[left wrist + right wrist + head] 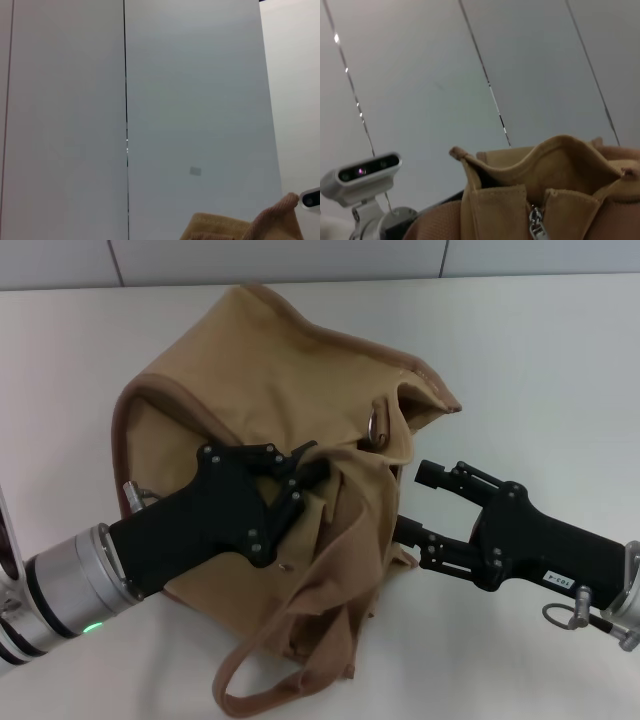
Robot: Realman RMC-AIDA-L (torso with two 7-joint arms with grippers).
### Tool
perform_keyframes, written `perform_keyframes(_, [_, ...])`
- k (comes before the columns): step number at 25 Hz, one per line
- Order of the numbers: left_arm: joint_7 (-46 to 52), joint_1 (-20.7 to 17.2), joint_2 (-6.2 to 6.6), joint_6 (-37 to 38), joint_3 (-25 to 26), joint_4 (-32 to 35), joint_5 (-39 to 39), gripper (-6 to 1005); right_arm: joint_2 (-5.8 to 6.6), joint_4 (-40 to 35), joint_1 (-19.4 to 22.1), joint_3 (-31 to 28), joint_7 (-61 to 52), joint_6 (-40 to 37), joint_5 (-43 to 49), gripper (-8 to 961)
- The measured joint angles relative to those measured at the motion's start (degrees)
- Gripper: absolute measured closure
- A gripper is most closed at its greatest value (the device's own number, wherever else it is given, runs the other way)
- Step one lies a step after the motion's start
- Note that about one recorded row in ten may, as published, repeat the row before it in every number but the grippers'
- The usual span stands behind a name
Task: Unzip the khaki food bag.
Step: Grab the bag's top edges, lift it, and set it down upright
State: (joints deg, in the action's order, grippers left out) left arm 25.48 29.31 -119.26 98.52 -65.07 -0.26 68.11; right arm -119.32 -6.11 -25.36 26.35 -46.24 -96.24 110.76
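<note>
The khaki food bag [270,370] lies crumpled and tilted in the middle of the white table. A silver metal ring [377,427] hangs at its raised top edge. A webbing handle [262,687] loops toward the front. My left gripper [303,472] lies on the bag's front and is shut on a fold of its fabric. My right gripper [416,502] is open, its fingers just right of the bag's side and apart from the ring. The right wrist view shows the bag's top [545,165] and a silver zipper pull [535,223]. The left wrist view shows only a strip of bag fabric [240,227].
The white table [540,360] stretches to the right and behind the bag. A grey panelled wall [190,100] stands at the back. The robot's left wrist camera [362,172] shows in the right wrist view.
</note>
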Motion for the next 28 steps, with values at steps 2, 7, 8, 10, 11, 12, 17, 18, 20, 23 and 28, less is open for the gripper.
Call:
perform_keyframes(2, [0.0, -0.21, 0.0, -0.04, 0.02, 0.0, -0.03, 940, 0.0, -0.64, 0.02, 0.05, 1.07, -0.22, 0.03, 134])
perform_keyframes(7, [0.0, -0.47, -0.01, -0.07, 0.03, 0.06, -0.17, 940, -0.04, -1.52, -0.06, 0.11, 3.11, -0.35, 0.05, 143])
perform_keyframes(8, [0.0, -0.49, -0.01, -0.07, 0.03, 0.07, -0.17, 941, -0.08, -1.39, -0.07, 0.13, 3.94, -0.41, 0.05, 152])
perform_keyframes(10, [0.0, -0.53, -0.01, -0.04, 0.03, 0.08, -0.16, 941, -0.14, -1.22, -0.16, 0.18, 4.86, -0.47, 0.05, 169])
perform_keyframes(11, [0.0, -0.54, -0.01, 0.01, 0.03, 0.09, -0.15, 941, -0.18, -1.18, -0.25, 0.22, 4.92, -0.48, 0.05, 177])
perform_keyframes(12, [0.0, -0.55, -0.01, 0.05, 0.03, 0.09, -0.15, 941, -0.23, -1.17, -0.35, 0.26, 4.92, -0.49, 0.05, 186])
perform_keyframes(17, [0.0, -0.45, -0.01, 0.25, 0.03, 0.09, -0.03, 941, -0.3, -0.11, -1.24, 0.45, 5.05, -0.44, 0.04, 367])
perform_keyframes(18, [0.0, -0.42, -0.01, 0.26, 0.03, 0.09, 0.01, 941, -0.3, 0.44, -1.57, 0.49, 5.64, -0.25, 0.03, 396])
perform_keyframes(20, [0.0, -0.38, 0.0, 0.27, 0.03, 0.09, 0.01, 941, -0.3, 0.81, -1.76, 0.5, 6.08, -0.15, 0.03, 453])
perform_keyframes(23, [0.0, -0.33, 0.0, 0.32, 0.03, 0.09, 0.07, 940, -0.3, 1.28, -2.14, 0.54, 6.5, 0.0, 0.0, 518])
perform_keyframes(28, [0.04, -0.48, -0.01, 0.55, 0.03, 0.09, 0.1, 940, -0.3, 1.45, -2.56, 0.62, 6.52, 0.08, -0.03, 559])
